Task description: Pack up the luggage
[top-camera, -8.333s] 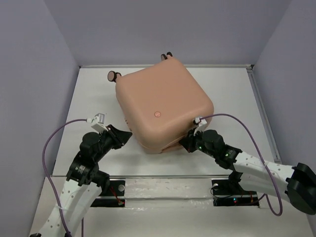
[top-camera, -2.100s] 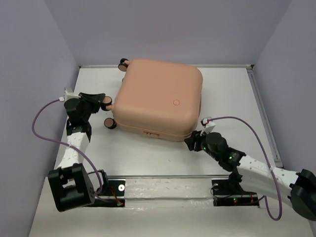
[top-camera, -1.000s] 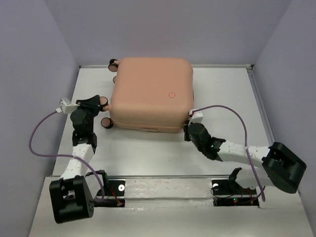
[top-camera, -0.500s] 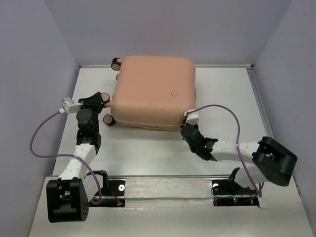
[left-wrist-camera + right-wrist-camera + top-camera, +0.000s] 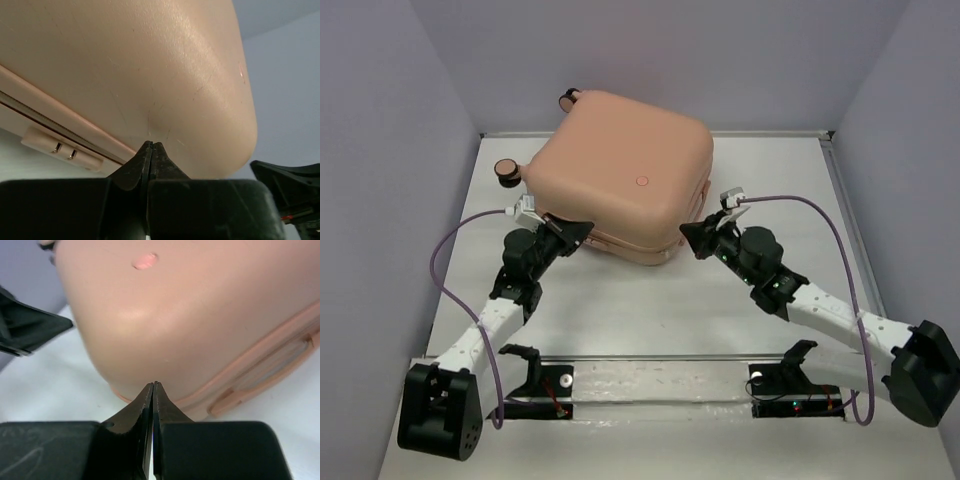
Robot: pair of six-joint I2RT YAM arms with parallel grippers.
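The left claw (image 5: 582, 228), pinched shut on nothing, sets its joined tips against the near-left flank of the luggage (image 5: 625, 185), while the right claw (image 5: 685, 231), likewise closed and empty, noses its tips against the rounded near-right corner. Each wrist view shows a pair of black fingers (image 5: 145, 160) meeting at the peach shell with no gap between them. The luggage lies on its broad side at the middle of the far half of the table (image 5: 620, 310). It is turned askew, so that one corner faces the arms and the end carrying the wheels (image 5: 506, 170) points to the far left. It is close to square, and its slightly longer axis runs from that wheeled end toward the near right. The case is shut along its seam (image 5: 60, 132), so its contents cannot be seen, and whether it sits quite flat cannot be told. A small dot (image 5: 642, 181) marks the upper face, and a handle recess (image 5: 260, 385) shows on the side beside the right claw. Both arms reach from the near corners and angle inward, and a purple cable (image 5: 445, 260) loops off the left one.
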